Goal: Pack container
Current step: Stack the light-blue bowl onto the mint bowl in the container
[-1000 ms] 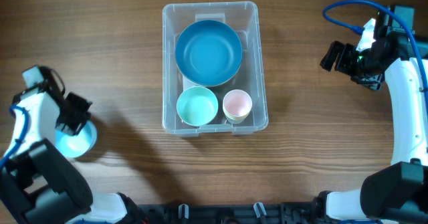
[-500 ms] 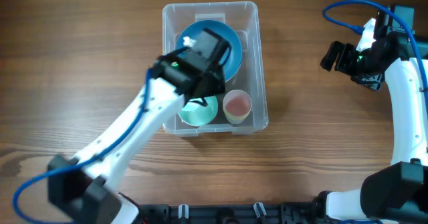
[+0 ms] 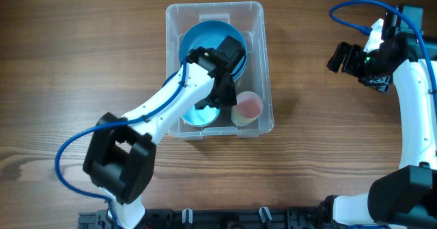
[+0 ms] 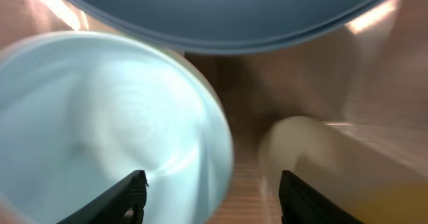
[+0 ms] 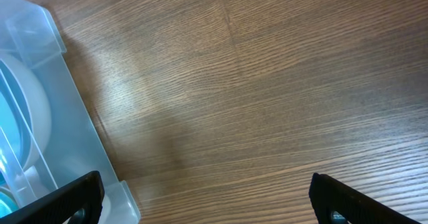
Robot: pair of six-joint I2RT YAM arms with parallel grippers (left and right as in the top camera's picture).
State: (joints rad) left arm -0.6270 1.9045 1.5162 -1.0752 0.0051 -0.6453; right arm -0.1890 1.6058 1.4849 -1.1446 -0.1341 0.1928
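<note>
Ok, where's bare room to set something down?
The bin is crowded: blue bowl fills the far end, small bowl and cup the near end; only a thin strip by the right wall. Bare table lies left of the bin, and between it and the right hand.

The brown wood-grain counter (image 3: 82,51) carries one thing directly on its surface: a large clear plastic rectangular container (image 3: 259,44) with rounded corners, standing flat toward the far middle. In the right wrist view, one corner of the container shows at the left, with grained wood under soft glare beside it.
</note>
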